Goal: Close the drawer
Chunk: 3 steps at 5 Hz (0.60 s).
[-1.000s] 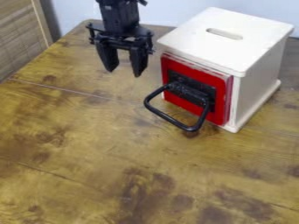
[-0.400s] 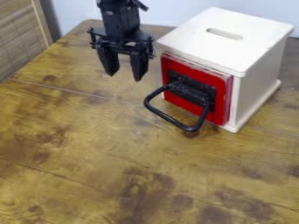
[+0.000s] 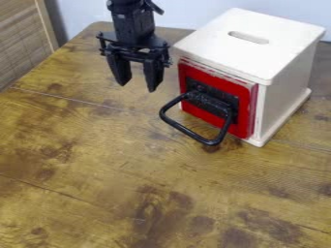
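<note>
Hanging at upper centre, your black claw (image 3: 135, 76) is open, empty, left of the red drawer (image 3: 215, 97) in the pale wooden box (image 3: 258, 53); scuffed wooden table (image 3: 91, 174).

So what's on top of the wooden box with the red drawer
Only a narrow slot is cut into the top of the box; nothing rests on it. What lies inside, below the slot and behind the drawer, is hidden.
</note>
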{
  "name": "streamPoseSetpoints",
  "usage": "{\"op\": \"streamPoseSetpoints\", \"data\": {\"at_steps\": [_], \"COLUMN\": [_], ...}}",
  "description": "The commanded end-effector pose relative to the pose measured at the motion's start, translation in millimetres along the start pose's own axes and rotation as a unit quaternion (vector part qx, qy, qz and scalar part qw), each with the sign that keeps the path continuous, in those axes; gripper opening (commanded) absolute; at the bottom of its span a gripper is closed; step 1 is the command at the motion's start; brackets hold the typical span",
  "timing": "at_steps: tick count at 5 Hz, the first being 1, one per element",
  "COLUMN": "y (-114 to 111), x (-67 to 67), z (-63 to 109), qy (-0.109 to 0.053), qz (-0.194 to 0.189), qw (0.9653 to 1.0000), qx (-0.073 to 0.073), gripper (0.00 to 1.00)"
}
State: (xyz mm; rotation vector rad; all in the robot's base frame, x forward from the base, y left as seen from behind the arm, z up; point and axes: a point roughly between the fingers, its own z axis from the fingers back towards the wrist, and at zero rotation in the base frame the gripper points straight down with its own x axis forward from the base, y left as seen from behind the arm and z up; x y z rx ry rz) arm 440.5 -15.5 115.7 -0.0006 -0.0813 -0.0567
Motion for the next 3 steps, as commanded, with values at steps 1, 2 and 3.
{"op": "streamPoseSetpoints", "data": {"at_steps": [1,2,3], "y": [-2.8,-1.6,-2.4], "x": [8.6,10.8,11.4], "z": [39.4,43.6,47.4], "qy": [-0.057,-0.066,-0.065], "qz": [-0.008,-0.008,-0.007], "qw": [0.9983,0.9978,0.9979], "qx": [0.004,0.004,0.004], "gripper": [1.00,1.00,1.00]}}
